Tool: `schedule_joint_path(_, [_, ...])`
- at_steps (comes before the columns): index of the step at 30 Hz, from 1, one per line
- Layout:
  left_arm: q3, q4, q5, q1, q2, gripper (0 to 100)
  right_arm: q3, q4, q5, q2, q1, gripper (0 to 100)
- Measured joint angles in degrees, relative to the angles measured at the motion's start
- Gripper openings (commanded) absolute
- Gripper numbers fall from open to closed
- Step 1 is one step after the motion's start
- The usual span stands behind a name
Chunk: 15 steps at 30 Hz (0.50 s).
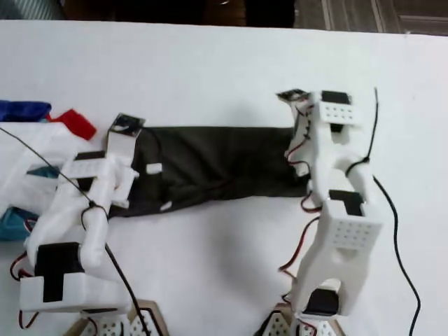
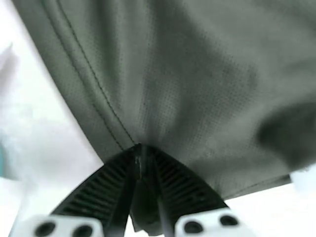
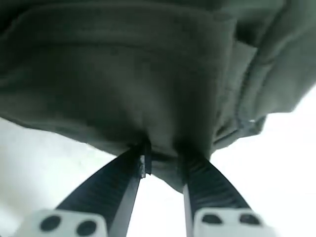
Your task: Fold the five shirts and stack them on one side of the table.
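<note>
A dark green shirt point(image 1: 217, 164) lies folded into a long band across the middle of the white table point(image 1: 210, 63). My left gripper point(image 1: 143, 171) is at the band's left end. In the left wrist view it point(image 2: 139, 153) is shut on the shirt point(image 2: 187, 74), pinching a fold near a stitched seam. At the band's right end is my right gripper point(image 1: 297, 157). In the right wrist view its fingers are parted at the layered shirt point(image 3: 123, 79), which lies on the table.
A heap of other shirts lies at the table's left edge: white point(image 1: 28, 154), blue point(image 1: 21, 110), red point(image 1: 75, 122) and teal point(image 1: 10, 224). A black cable point(image 1: 395, 210) trails beside the right arm. Bare table extends behind and in front of the shirt.
</note>
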Motion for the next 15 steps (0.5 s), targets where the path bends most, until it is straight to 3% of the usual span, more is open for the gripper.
schedule_joint_path(7, [0.0, 0.0, 0.0, 0.0, 0.0, 3, -0.09, 1.93, 1.67, -5.01, 1.23, 10.4])
schedule_joint_path(15, [-0.18, 0.18, 0.0, 0.0, -0.26, 3, 1.93, 8.44, 1.93, -25.58, 2.9, 10.5])
